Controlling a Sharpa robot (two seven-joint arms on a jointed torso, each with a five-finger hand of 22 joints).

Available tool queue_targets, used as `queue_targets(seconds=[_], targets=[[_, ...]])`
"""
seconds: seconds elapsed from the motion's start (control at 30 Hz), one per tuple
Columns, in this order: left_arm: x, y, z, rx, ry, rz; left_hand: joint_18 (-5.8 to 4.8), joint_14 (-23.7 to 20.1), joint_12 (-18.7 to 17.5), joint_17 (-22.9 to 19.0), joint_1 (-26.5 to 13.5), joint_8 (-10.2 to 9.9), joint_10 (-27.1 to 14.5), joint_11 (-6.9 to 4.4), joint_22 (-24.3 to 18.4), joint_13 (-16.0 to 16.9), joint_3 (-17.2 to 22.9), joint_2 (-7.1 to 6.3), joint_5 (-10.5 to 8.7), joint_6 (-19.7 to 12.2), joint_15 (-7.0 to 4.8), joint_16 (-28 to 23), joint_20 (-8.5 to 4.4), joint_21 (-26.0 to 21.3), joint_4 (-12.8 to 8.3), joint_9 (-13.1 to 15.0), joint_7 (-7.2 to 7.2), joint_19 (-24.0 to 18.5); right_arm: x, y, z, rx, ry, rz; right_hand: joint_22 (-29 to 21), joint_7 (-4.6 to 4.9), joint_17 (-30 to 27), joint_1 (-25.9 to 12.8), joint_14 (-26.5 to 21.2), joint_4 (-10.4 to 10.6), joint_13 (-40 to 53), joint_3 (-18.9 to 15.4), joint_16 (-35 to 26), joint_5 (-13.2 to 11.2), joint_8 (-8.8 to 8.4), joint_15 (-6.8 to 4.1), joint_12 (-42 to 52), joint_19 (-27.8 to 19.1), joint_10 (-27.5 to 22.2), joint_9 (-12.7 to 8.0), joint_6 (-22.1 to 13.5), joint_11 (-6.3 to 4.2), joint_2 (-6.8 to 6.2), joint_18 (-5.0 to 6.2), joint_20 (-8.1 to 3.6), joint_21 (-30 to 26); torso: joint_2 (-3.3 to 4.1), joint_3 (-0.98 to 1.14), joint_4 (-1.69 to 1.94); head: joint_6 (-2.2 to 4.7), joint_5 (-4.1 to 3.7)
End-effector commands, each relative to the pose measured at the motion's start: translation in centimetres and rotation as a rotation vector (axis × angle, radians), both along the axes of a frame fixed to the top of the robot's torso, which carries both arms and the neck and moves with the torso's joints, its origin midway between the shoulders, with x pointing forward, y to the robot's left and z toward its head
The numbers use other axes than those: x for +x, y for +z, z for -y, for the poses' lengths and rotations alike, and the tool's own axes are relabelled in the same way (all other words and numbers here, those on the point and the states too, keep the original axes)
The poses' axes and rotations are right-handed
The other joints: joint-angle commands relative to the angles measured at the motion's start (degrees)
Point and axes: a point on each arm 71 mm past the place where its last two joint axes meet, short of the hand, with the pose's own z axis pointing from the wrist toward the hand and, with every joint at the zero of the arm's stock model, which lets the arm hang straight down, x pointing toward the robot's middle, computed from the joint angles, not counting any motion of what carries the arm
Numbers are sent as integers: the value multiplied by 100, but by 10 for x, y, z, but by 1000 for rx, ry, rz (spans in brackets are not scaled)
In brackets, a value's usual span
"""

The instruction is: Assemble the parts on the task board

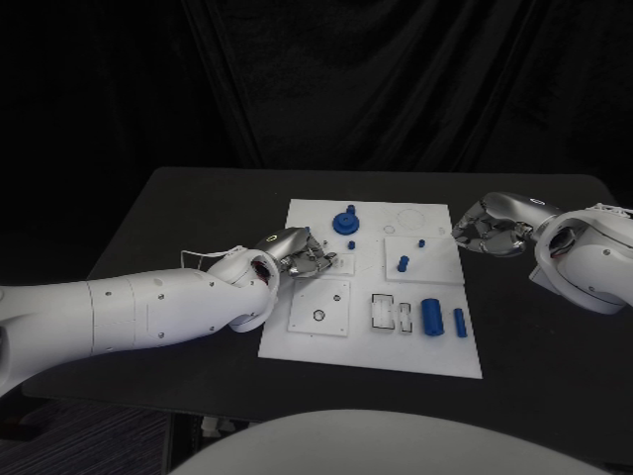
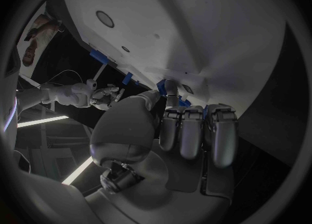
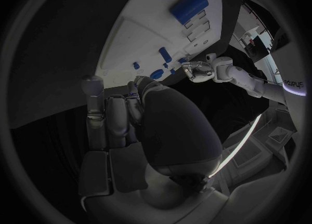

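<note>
The left hand (image 1: 300, 252) reaches over the left edge of the white task board (image 1: 374, 351) on the black worktop (image 1: 188, 208), fingers curled together; whether it pinches anything I cannot tell. The right hand (image 1: 491, 228) hovers just off the board's right edge, fingers curled in, holding nothing visible. Blue parts (image 1: 431, 316) lie on the board.

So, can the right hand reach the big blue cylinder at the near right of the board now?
Probably yes. The right hand hovers off the task board's right edge, holding nothing, and nothing stands between it and the big blue cylinder; the left hand is across the board.
</note>
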Motion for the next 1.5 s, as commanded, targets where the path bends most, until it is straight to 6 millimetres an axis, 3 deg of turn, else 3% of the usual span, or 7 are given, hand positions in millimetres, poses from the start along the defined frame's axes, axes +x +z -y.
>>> queue_targets(seconds=[0.03,1.33,1.5], targets=[[0,-2,1,4,-7,-7,-79,584,-2,1509,59,-14,594,-54,1509,1501,2,7,13,-8,-39,15,-52,-20,-35,19,-41,603,0,-1,1,-5,-14,-10,360,-7,-2,-28,-28,6,-5,37,-16,31,-11,-6,-21,-33,-39,-1,-13,-13,-9,94,-1,-33,0,3,-5,1,2],[1,-2,4,5,9,-5,-79,584,-2,1509,499,-2,594,-77,1509,1501,401,70,-256,-2,-64,15,-82,-20,-315,67,-54,603,-1,-2,1,-10,-14,-21,359,-5,-11,-27,-32,3,-6,44,-22,33,-8,-4,-19,-34,-39,1,-6,-10,-6,95,0,-44,6,0,2,1,-3],[1,-2,4,4,6,-4,-79,584,-2,1509,340,5,594,-64,1509,1501,312,-62,-338,24,-57,15,-81,-20,-236,70,-37,603,-1,-2,2,-11,-14,-22,359,-5,-11,-27,-32,3,-6,44,-22,33,-8,-4,-19,-34,-39,1,-6,-10,-6,95,0,-44,0,1,7,1,-5]])
